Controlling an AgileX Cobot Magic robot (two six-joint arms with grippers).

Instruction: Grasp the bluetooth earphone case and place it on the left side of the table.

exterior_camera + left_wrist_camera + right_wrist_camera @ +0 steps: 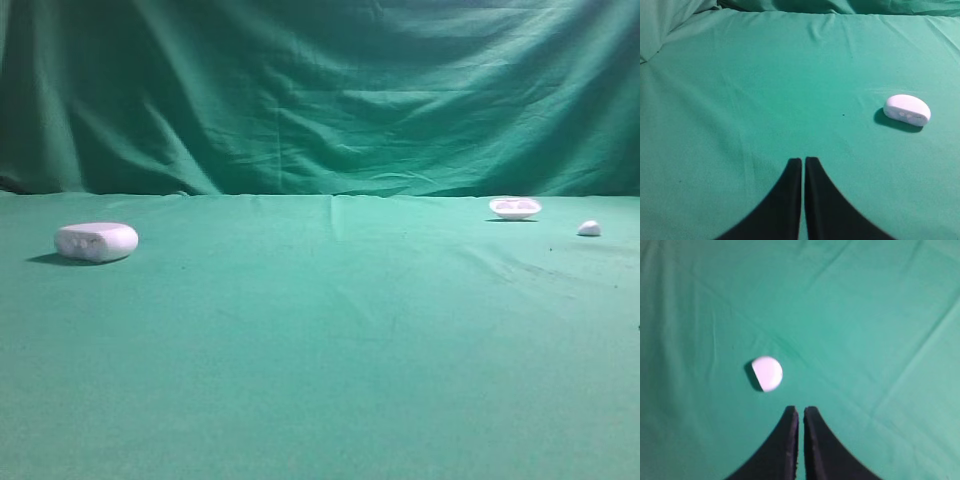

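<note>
The white pill-shaped bluetooth earphone case lies on the green table at the far left, dimpled face toward the camera. It also shows in the left wrist view, ahead and to the right of my left gripper, which is shut and empty, well apart from it. My right gripper is shut and empty above bare cloth. Neither gripper shows in the exterior high view.
A shallow white dish-like piece sits at the back right. A tiny white pebble-like piece lies right of it; the same piece shows just ahead-left of my right gripper. A green draped backdrop rises behind.
</note>
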